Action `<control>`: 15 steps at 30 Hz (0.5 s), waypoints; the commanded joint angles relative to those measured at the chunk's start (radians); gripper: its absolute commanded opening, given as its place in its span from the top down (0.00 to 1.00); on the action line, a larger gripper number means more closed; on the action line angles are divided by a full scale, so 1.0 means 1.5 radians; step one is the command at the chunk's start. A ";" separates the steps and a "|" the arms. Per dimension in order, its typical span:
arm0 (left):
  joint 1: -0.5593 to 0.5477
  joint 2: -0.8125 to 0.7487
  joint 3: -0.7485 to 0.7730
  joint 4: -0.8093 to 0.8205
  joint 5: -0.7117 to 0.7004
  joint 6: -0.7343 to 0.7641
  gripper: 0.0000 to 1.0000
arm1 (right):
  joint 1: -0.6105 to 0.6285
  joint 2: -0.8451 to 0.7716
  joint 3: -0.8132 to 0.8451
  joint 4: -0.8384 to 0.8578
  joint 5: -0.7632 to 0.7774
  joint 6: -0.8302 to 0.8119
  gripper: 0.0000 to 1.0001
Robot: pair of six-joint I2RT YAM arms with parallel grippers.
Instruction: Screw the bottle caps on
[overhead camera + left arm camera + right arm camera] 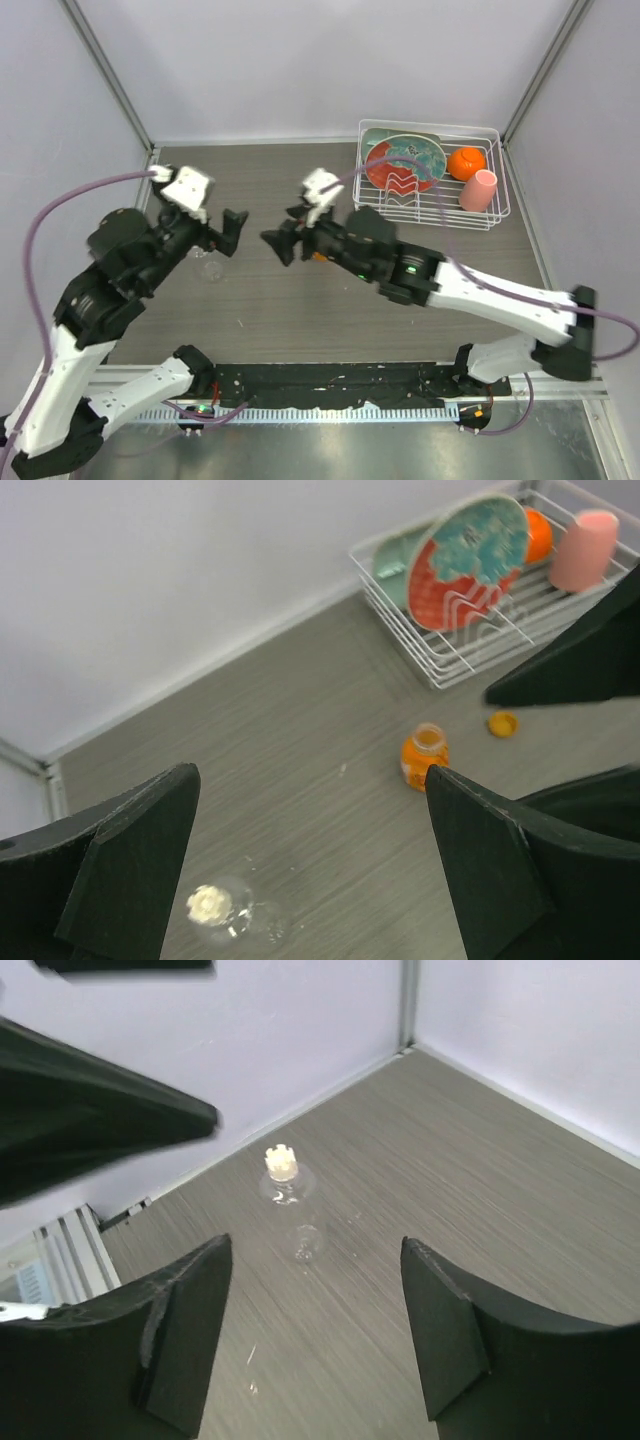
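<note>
Clear bottle (pixel 290 1190) faint, outline hard to trace.

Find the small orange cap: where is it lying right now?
In the left wrist view, the orange cap lies on the table, just right of the orange bottle, near the white dish rack's front corner.

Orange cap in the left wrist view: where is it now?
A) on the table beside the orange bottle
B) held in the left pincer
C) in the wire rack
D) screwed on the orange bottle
A: the orange cap lies on the table, a little apart from the orange bottle, whose neck is open.
</note>
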 commanded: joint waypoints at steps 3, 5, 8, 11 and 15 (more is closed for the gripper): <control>-0.003 0.200 0.059 -0.025 0.228 -0.011 0.03 | 0.001 -0.267 -0.133 -0.168 0.271 0.112 0.36; -0.019 0.257 0.092 -0.029 0.243 -0.011 0.10 | 0.001 -0.321 -0.147 -0.211 0.313 0.139 0.48; -0.065 0.364 0.130 -0.030 0.225 0.006 0.19 | 0.001 -0.397 -0.153 -0.292 0.391 0.194 0.68; -0.117 0.455 0.156 -0.034 0.188 0.022 0.33 | 0.002 -0.437 -0.142 -0.364 0.447 0.244 0.89; -0.162 0.563 0.202 -0.046 0.172 0.026 0.48 | 0.001 -0.451 -0.121 -0.453 0.510 0.306 0.99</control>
